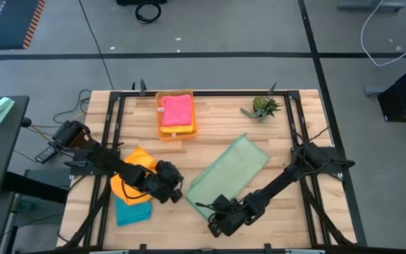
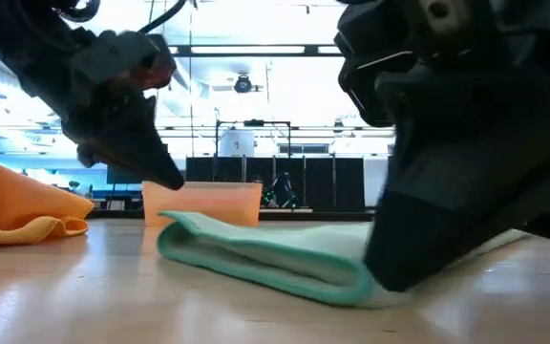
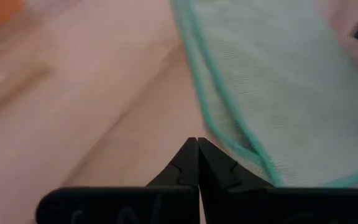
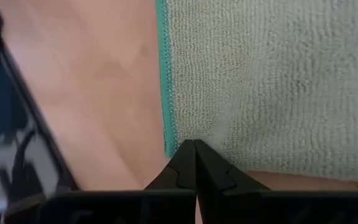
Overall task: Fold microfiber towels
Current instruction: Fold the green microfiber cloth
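A sage green towel (image 1: 228, 173) with a teal hem lies folded over on the table's middle, running slantwise from near left to far right; it also shows in the low view (image 2: 256, 253). My right gripper (image 1: 216, 220) is shut at the towel's near corner. My left gripper (image 1: 177, 189) is shut and empty, just left of the towel's near-left edge (image 3: 229, 124) and a little above the table (image 2: 165, 177). An orange towel (image 1: 136, 176) lies on a teal towel (image 1: 132, 212) under my left arm. My right gripper sets its shut fingertips on the green towel's near corner (image 4: 185, 134), right beside the teal hem (image 4: 165, 93). The fingers come slanting down from the table's near right. The towel lies on the table, and its folded end (image 2: 351, 282) bulges beside the finger.
An orange tray (image 1: 176, 130) at the far middle holds a pink towel (image 1: 177, 109) on a yellow one. A small spiky green plant (image 1: 263, 107) stands at the far right. Bare wood shows near the front edge, between the two grippers.
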Controlling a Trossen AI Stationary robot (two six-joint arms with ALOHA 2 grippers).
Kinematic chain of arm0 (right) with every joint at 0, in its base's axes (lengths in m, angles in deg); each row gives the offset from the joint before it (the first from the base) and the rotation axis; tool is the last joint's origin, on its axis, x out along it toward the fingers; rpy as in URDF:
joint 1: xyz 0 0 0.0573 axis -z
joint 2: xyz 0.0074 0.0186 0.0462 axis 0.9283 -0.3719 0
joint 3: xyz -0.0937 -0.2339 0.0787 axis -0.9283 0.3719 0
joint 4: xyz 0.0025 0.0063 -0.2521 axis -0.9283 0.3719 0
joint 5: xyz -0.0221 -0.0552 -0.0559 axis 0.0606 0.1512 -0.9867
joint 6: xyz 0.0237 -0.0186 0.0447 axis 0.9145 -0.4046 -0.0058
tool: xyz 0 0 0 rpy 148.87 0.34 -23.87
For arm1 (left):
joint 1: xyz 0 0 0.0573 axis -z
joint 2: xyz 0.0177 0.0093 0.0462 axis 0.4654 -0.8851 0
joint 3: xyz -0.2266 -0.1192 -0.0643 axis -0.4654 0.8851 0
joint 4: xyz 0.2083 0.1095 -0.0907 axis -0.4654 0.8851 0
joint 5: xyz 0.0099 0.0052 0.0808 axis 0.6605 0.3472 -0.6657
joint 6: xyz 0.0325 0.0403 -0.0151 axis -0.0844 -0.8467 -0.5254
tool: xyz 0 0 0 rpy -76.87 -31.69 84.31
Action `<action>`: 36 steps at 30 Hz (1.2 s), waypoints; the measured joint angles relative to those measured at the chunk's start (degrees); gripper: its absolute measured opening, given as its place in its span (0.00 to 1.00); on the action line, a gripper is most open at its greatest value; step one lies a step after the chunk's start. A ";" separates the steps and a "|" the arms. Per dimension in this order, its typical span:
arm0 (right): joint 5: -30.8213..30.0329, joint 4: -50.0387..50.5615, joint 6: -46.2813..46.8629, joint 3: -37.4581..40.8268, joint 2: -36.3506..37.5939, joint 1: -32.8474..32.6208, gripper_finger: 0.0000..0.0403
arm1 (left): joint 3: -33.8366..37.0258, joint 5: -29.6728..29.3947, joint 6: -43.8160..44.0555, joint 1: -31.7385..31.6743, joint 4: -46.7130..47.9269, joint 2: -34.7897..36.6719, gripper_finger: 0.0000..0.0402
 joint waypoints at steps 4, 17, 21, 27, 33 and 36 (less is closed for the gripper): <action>8.28 3.69 -4.89 0.05 1.60 -0.06 0.00 | -0.02 7.06 -5.64 -0.74 -9.44 -2.78 0.01; 2.29 29.71 -7.48 1.97 20.99 -1.70 0.00 | -6.07 14.60 -12.30 -3.33 -28.81 -17.10 0.01; -1.19 29.19 -1.00 10.58 28.97 -0.97 0.00 | -12.50 18.31 -14.34 -4.68 -20.88 -21.07 0.01; -2.41 20.61 8.35 29.27 36.28 3.44 0.00 | -18.81 18.26 -17.39 -4.31 -13.42 -21.11 0.01; -6.23 12.84 9.82 38.15 36.25 8.23 0.00 | -23.85 18.33 -17.40 -4.26 -3.87 -20.96 0.01; -6.22 12.23 8.59 38.66 35.30 10.21 0.00 | -23.57 18.28 -13.11 -4.29 -0.16 -21.01 0.01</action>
